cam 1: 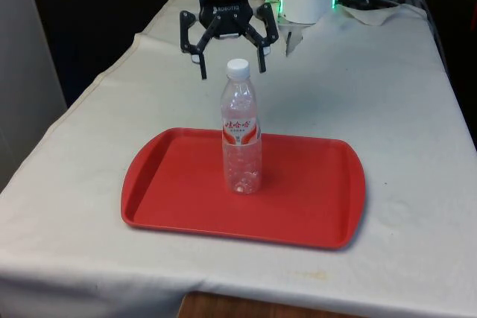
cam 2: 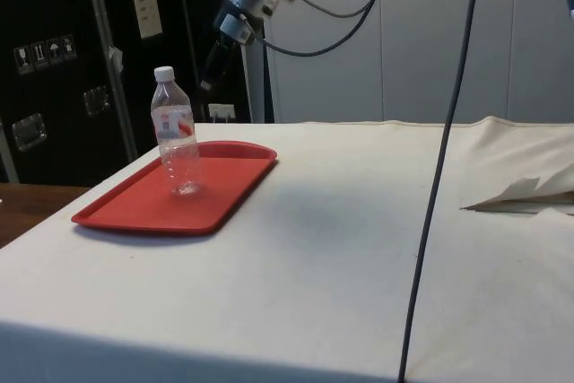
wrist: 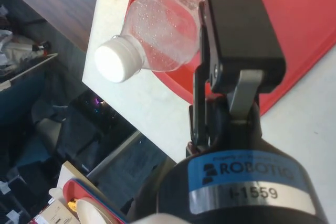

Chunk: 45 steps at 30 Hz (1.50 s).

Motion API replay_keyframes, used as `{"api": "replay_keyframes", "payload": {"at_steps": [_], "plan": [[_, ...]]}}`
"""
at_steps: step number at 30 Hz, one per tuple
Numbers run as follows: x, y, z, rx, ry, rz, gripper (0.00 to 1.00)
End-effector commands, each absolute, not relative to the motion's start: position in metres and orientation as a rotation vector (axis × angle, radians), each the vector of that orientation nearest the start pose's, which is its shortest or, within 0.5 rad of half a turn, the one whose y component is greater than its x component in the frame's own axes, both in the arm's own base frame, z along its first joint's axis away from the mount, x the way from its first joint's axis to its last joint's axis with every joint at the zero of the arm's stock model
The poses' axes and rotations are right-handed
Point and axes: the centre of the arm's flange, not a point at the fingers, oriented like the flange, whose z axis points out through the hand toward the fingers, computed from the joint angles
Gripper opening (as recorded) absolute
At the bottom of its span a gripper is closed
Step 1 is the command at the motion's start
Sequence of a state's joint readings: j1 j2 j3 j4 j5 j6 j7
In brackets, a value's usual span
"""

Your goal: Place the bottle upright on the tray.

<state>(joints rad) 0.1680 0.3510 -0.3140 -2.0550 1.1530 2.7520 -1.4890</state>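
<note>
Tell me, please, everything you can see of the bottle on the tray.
The bottle is clear, thin-looking plastic with a white screw cap and a red-and-white label band round its upper half; it looks empty, with droplets inside. It stands upright, base on the red tray, roughly mid-tray and nearer the far rim. Only the tray touches it. The gripper hangs open above and behind the cap, clear of it.

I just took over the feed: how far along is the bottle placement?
It looks done. The bottle stands upright near the middle of the red tray, white cap on top. The gripper is open, above and behind the cap, touching nothing. What seems left is to back the arm clear without bumping the bottle.
</note>
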Motion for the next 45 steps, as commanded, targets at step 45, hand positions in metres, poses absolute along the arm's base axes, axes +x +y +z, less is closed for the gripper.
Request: {"api": "replay_keyframes", "payload": {"at_steps": [45], "plan": [[0.58, -0.123, 0.326, -2.871, -0.889, -0.911, 1.0]]}}
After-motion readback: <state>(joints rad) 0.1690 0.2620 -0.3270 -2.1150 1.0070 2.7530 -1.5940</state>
